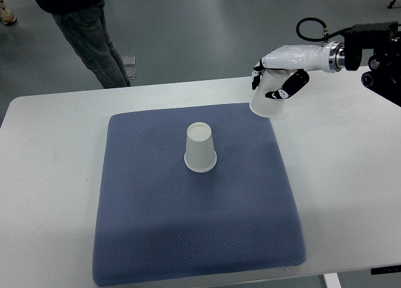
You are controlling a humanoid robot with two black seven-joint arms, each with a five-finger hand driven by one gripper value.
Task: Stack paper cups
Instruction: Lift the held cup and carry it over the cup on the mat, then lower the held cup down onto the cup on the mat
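White table point(56, 175) carries a blue mat point(156, 238) with one upturned paper cup point(200, 149). Your right hand point(276, 81) clutches a second cup point(269, 100) aloft, well apart; nothing's stacked yet.

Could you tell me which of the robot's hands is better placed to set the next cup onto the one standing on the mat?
The right hand: it already grips a paper cup, held above the blue mat's far right corner, near the upside-down cup. No left arm is visible.
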